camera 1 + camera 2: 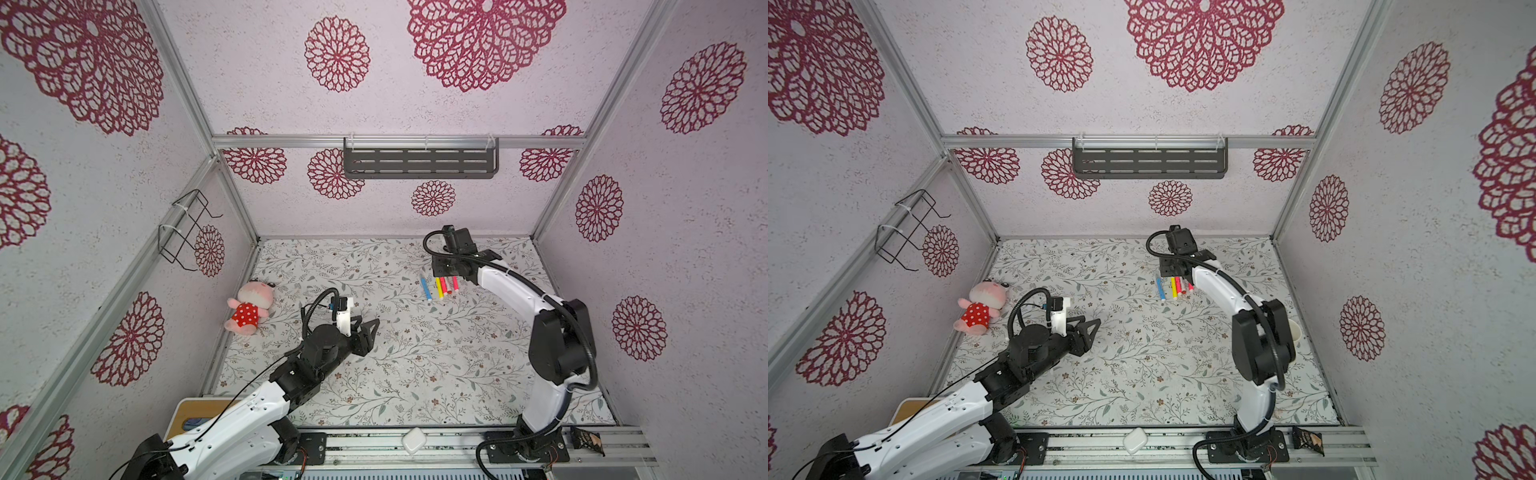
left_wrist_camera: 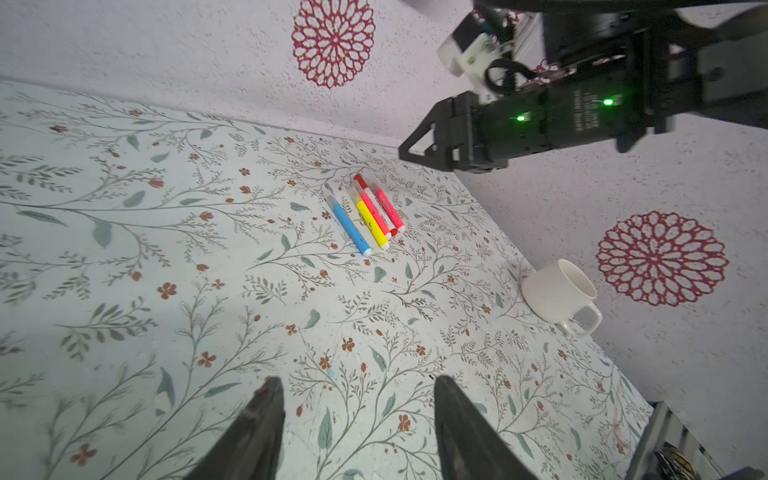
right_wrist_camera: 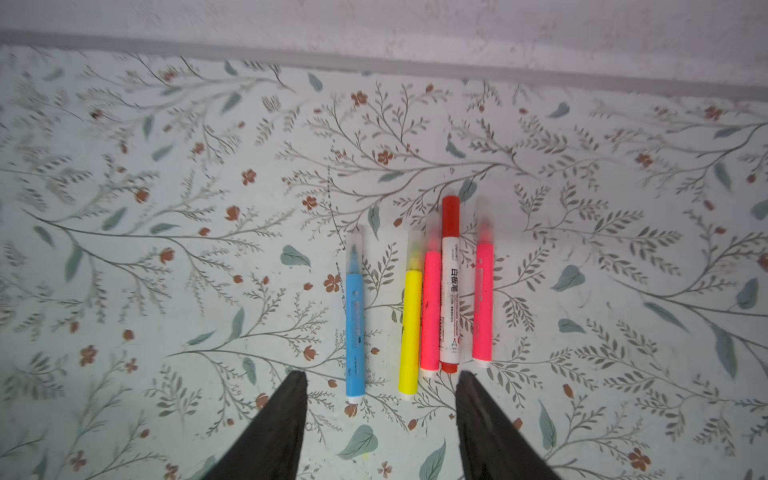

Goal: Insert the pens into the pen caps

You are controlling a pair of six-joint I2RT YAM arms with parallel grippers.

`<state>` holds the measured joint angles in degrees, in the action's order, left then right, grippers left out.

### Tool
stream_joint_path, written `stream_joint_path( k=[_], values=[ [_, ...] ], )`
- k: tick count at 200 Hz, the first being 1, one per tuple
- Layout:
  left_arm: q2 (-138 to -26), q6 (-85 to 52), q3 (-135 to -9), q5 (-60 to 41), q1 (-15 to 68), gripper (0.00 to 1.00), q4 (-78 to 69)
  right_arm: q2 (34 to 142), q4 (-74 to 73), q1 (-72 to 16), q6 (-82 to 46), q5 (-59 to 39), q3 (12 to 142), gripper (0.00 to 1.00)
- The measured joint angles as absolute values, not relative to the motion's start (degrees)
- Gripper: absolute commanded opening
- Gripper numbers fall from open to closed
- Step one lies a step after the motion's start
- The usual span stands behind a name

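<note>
Toward the far side of the counter [image 3: 166, 291], right of centre, all five pens lie flat in a near-parallel row under your right gripper [image 3: 382, 374]. The blue pen [image 3: 355, 324] sits a little apart. Next come the yellow pen [image 3: 410, 328], the pink pen [image 3: 430, 307] touching it and the red-capped marker [image 3: 450, 291] touching that, w/ a second pink pen [image 3: 483, 303] just beside.

Each appears to wear its cap. There are see-through caps [image 3: 353, 249] on the blue, yellow & both pinks, tip colour showing through, and a solid red cap [image 3: 450, 214] on the marker. No loose cap shows in any view, so by my read the capping is done, or v. nearly. Caveat: the cap ends are blurred in the right wrist view, so you can't confirm each is pushed fully home.

Your right gripper hangs above the row, jaws apart, nothing between them. Your left gripper [image 2: 357, 380] is likewise apart & empty, well away nr the left-middle of the counter, aimed toward the pens. A white mug [image 2: 559, 293] by the right wall & a plush toy [image 1: 249, 307] at the left edge aren't involved.

What's left, prob.: a seating check, then both arms clear.
</note>
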<state>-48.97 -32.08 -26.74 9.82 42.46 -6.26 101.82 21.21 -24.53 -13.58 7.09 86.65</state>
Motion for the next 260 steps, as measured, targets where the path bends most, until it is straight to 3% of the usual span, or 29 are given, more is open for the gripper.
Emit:
stream_joint_path(
  k=[89, 183, 185, 190, 193, 224, 260],
  values=[
    [-32.69, -27.53, -27.24, 30.30, 42.46, 0.69, 1.52, 78.94, 10.20, -24.58, -13.63, 9.85, 66.02, 0.67],
    [-34.28, -22.28, -27.24, 52.38, 42.46, 0.71, 6.07, 49.65, 1.28, -24.64, -13.52, 25.63, 39.09, 0.73],
    [-34.41, -22.28, -27.24, 52.77, 42.44, 0.72, 6.09, 49.19, 1.21, -24.64, -13.52, 25.89, 38.72, 0.73],
    [-34.65, -22.13, -27.24, 53.74, 42.46, 0.94, 6.13, 48.05, 1.13, -24.64, -13.50, 26.76, 37.85, 0.73],
    [-34.83, -22.11, -27.24, 54.22, 42.44, 0.99, 6.15, 47.48, 1.13, -24.64, -13.50, 27.18, 37.36, 0.73],
    [-36.23, -21.37, -27.20, 59.42, 42.46, 0.98, 6.31, 40.91, 0.49, -24.64, -13.30, 32.51, 30.79, 0.74],
    [-37.78, -22.15, -27.20, 65.32, 42.46, 0.98, 8.43, 32.75, 0.84, -24.64, -13.17, 37.87, 21.37, 0.95]
  ],
)
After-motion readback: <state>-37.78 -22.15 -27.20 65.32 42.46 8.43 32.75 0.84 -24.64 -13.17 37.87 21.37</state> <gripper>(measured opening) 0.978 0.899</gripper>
